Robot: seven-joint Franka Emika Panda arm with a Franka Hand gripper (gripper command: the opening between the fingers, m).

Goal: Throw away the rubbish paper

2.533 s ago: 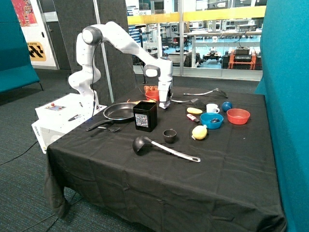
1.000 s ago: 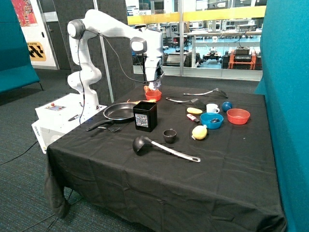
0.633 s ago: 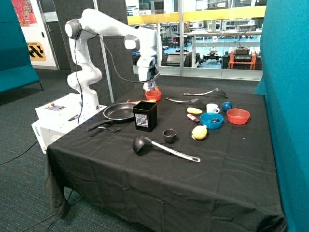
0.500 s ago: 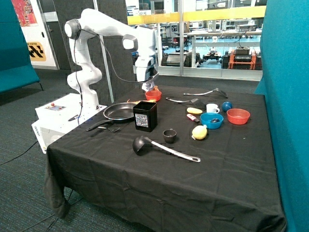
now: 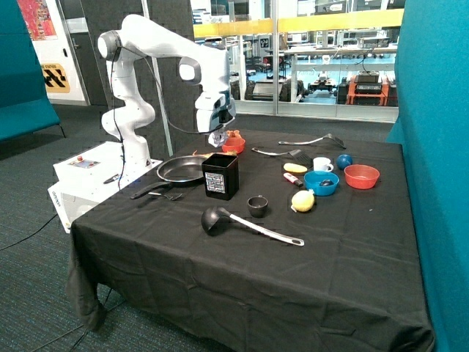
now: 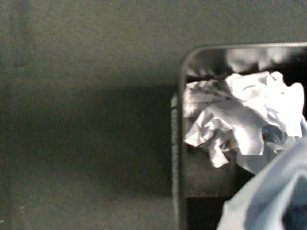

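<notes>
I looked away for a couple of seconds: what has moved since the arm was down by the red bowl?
The gripper rose from the table beside the orange-red bowl and swung across to hang above the black bin, carrying a crumpled paper wad; it has not been dropped yet. Pan, ladle, cups and bowls stayed put.

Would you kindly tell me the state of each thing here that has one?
hand: hovering above the black bin; grip unclear.
rubbish paper: crumpled, over the bin's opening; whether held or lying inside is unclear.
black bin: upright, open-topped.
white cup: upright.
ladle: lying flat on the table.
</notes>
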